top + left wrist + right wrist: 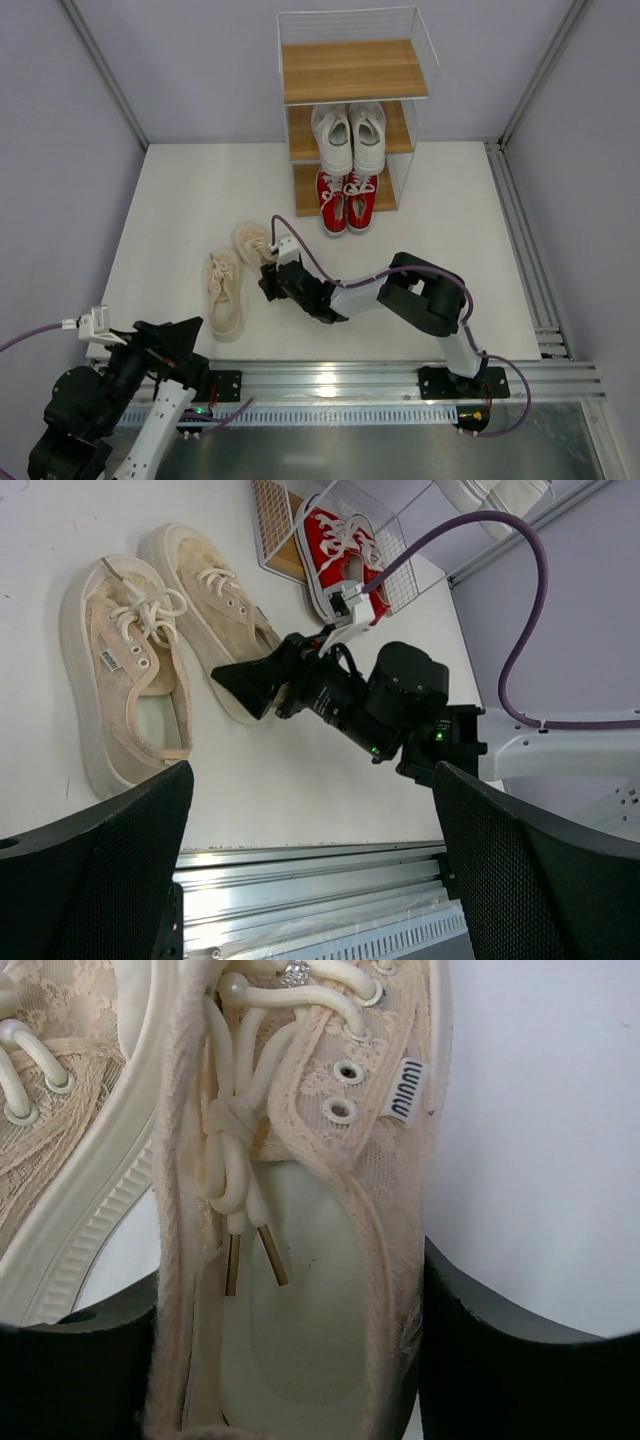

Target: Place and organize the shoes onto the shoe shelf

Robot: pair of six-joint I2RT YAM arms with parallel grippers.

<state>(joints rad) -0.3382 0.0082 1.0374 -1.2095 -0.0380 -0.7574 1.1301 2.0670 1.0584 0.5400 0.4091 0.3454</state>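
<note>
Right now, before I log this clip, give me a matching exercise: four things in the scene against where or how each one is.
Things:
1. white sneakers
2. red sneakers
3. beige sneakers
4. left claw

Places or states:
A. on the table, in front of the shelf
B. on the shelf's bottom board
C. wide open, holding nothing
D. on the shelf's middle board

Pairs: 1-D, 2-B, 3-A, 4-C

Black-white arms [415, 295], purple cables [500, 517], black left claw [310, 865]
</note>
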